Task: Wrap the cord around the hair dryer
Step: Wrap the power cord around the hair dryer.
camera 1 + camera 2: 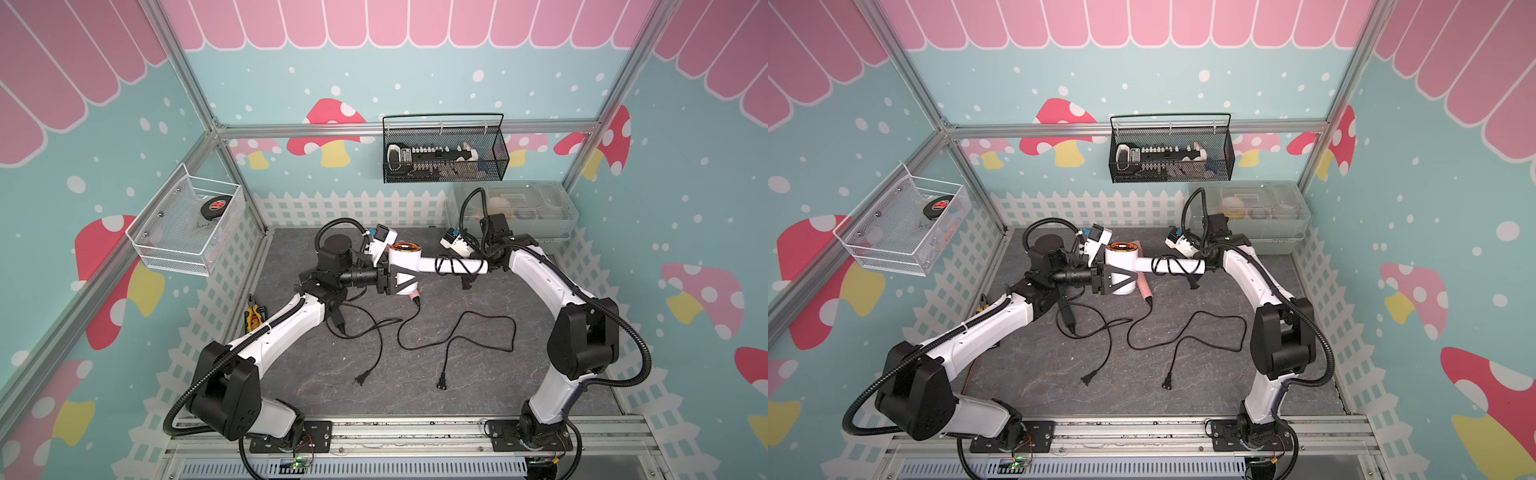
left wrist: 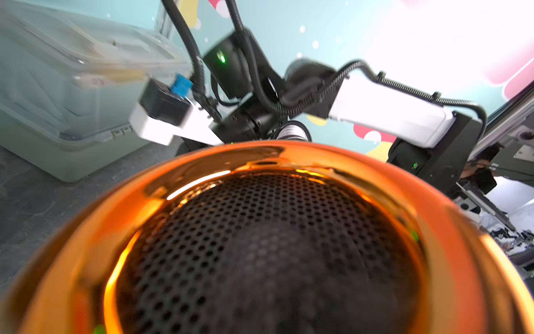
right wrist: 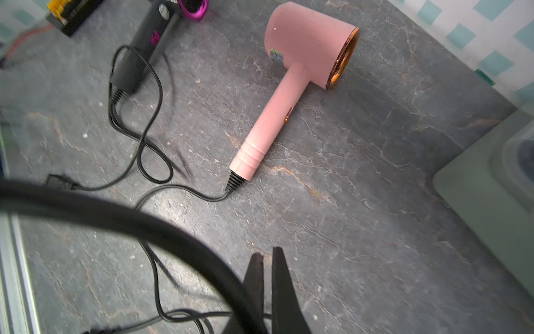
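Left wrist view is filled by the dryer (image 2: pixel 274 245), its orange-rimmed grille close and blurred. In both top views the white dryer hangs above the table (image 1: pixel 332 395), towards the back, stretched between the two arms. The left gripper (image 1: pixel 401 281) clamps its head, jaws held part-way apart by the barrel. The cord (image 1: pixel 446 265) already circles the handle in several black turns. The right gripper (image 3: pixel 267 289), at the handle's free end, has its jaws pinched together, seemingly on the cord, which sweeps across the right wrist view as a thick dark arc into the jaws. Winding looks well along. The next move likely calls for carrying whatever length is left round the handle, kept taut, then tucking the end. A pink dryer (image 3: pixel 306 49) and a black dryer (image 3: pixel 144 52) lie on the table below, so the two plugs (image 1: pixel 361 379) seen there probably belong to them. The held cord's own plug cannot be made out, and the handle hides most of the right gripper from above.
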